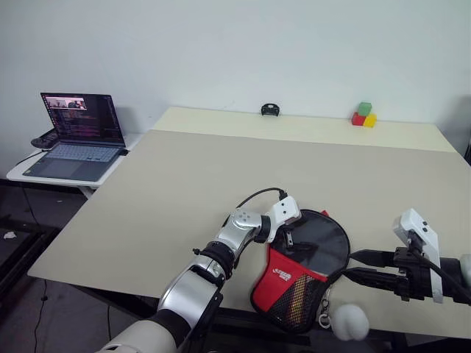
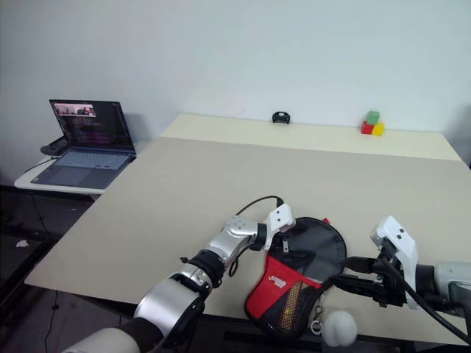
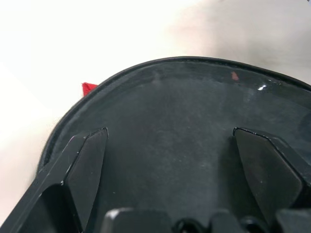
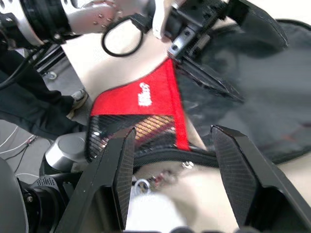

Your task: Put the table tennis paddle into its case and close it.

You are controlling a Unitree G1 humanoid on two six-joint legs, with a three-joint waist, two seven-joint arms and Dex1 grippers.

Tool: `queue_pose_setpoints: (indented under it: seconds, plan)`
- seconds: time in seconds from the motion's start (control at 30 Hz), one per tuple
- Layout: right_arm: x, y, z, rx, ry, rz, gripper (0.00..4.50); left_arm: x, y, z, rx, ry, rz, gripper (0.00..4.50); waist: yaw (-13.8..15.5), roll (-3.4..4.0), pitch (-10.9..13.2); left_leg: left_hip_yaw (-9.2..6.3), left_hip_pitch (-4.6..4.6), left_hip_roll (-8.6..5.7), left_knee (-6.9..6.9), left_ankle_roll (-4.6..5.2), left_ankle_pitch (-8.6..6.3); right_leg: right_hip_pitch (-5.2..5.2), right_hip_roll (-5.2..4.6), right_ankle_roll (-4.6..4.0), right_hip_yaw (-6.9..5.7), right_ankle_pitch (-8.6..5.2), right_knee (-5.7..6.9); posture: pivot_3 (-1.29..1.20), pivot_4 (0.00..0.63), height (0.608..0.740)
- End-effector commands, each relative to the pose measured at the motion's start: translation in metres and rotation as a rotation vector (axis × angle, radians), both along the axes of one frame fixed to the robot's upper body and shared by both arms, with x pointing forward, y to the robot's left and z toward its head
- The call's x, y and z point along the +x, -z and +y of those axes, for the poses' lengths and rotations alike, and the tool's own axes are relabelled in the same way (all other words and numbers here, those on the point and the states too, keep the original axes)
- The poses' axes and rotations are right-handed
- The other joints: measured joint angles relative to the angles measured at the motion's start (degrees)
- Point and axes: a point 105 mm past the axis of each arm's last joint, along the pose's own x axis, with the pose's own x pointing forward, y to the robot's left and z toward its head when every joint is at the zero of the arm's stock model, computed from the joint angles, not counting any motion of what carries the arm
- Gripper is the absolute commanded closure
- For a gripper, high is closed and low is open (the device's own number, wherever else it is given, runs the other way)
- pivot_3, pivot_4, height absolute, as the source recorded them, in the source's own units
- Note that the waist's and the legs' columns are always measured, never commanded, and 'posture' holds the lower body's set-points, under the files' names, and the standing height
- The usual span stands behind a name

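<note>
1 case (image 1: 303, 266), 1 laptop (image 1: 76, 138), 3 blocks (image 1: 363, 115) (red, green, yellow), 1 fluffy ball (image 1: 348, 321).

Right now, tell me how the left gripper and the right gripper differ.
The left gripper sits over the black face of the case, fingers spread wide across it; the right gripper is at the case's right edge. The left points rightward, the right points leftward. Both are open and hold nothing.
</note>
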Motion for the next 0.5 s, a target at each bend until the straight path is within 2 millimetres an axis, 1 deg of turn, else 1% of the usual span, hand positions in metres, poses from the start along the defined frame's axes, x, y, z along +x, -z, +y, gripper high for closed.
queue_pose_setpoints:
  seconds: [0.03, 0.07, 0.1, 0.13, 0.17, 0.2, 0.23, 0.3, 0.37, 0.43, 0.5]
  plan:
    - [0.020, -0.003, -0.004, -0.014, 0.049, -0.078, 0.87, -0.001, 0.006, 0.003, 0.016, -0.008, 0.013, 0.00, -0.2, 0.00, 0.0, 0.00, -0.01, 0.00, 0.00, 0.00, 0.00, -0.02, 0.00, 0.00, 0.00, 0.00, 0.01, 0.00, 0.150, 0.740]
    - [0.027, -0.003, -0.006, -0.012, 0.071, -0.094, 0.54, -0.001, 0.003, 0.004, 0.008, -0.004, 0.010, 0.00, -0.3, 0.03, 0.0, 0.00, 0.00, 0.00, 0.00, 0.00, 0.00, -0.02, 0.00, 0.00, 0.00, 0.00, 0.02, 0.00, 0.150, 0.740]
    - [0.039, 0.000, -0.010, -0.027, 0.115, -0.122, 0.18, -0.001, -0.001, 0.005, -0.006, 0.007, 0.006, 0.00, -0.5, 0.07, 0.0, 0.00, 0.00, 0.01, 0.00, 0.00, 0.00, -0.03, -0.02, 0.00, 0.00, 0.00, 0.03, 0.00, 0.150, 0.740]
    - [0.050, 0.003, -0.014, -0.038, 0.148, -0.139, 0.04, -0.002, -0.006, 0.007, -0.021, 0.020, 0.003, 0.00, -0.7, 0.08, 0.1, -0.01, -0.01, 0.01, 0.00, 0.00, 0.00, -0.04, -0.02, -0.01, 0.00, 0.00, 0.03, 0.00, 0.150, 0.740]
    - [0.056, 0.005, -0.016, -0.048, 0.167, -0.148, 0.04, -0.002, -0.009, 0.008, -0.031, 0.028, 0.001, 0.00, -1.2, 0.13, 0.1, 0.00, -0.01, 0.02, -0.01, 0.00, 0.00, -0.05, -0.02, -0.01, 0.01, 0.00, 0.03, 0.00, 0.150, 0.740]
    - [0.068, 0.009, -0.019, -0.053, 0.202, -0.164, 0.04, -0.003, -0.017, 0.012, -0.054, 0.046, 0.000, 0.00, -1.2, 0.14, 0.2, 0.00, -0.08, 0.02, -0.01, -0.01, 0.01, -0.13, -0.02, -0.01, 0.01, 0.00, 0.05, 0.00, 0.150, 0.740]
    - [0.075, 0.012, -0.021, -0.056, 0.222, -0.172, 0.04, -0.004, -0.023, 0.014, -0.069, 0.059, 0.000, 0.00, -1.5, 0.08, 0.2, 0.00, -0.15, 0.02, -0.01, -0.01, 0.01, -0.19, -0.02, -0.02, 0.01, 0.00, 0.05, 0.00, 0.150, 0.740]
    - [0.085, 0.016, -0.021, -0.070, 0.226, -0.193, 0.04, -0.006, -0.032, 0.020, -0.091, 0.073, 0.003, 0.00, -1.9, 0.17, 0.4, 0.07, -0.23, 0.05, -0.02, -0.04, 0.02, -0.32, 0.00, -0.03, 0.09, 0.00, 0.07, 0.00, 0.150, 0.740]
    - [0.096, 0.020, -0.019, -0.046, 0.240, -0.201, 0.04, -0.008, -0.044, 0.028, -0.114, 0.085, 0.009, 0.00, -2.1, 0.19, 0.4, 0.15, -0.52, 0.05, -0.05, -0.26, 0.15, -0.72, -0.01, -0.08, 0.16, -0.02, 0.12, 0.00, 0.150, 0.740]
    - [0.108, 0.021, -0.013, 0.000, 0.252, -0.213, 0.04, -0.008, -0.060, 0.042, -0.134, 0.084, 0.021, 0.00, -2.9, 0.15, 0.5, 0.23, -1.00, 0.11, 0.00, -0.33, 0.19, -1.29, 0.00, -0.10, 0.22, -0.02, 0.37, 0.00, 0.150, 0.740]
    - [0.120, 0.026, -0.009, 0.030, 0.269, -0.220, 0.04, -0.011, -0.078, 0.068, -0.155, 0.075, 0.051, 0.00, -3.4, 0.20, 0.6, 0.36, -1.18, 0.12, 0.05, -0.39, 0.23, -1.66, -0.01, -0.16, 0.27, -0.06, 0.71, 0.00, 0.150, 0.740]
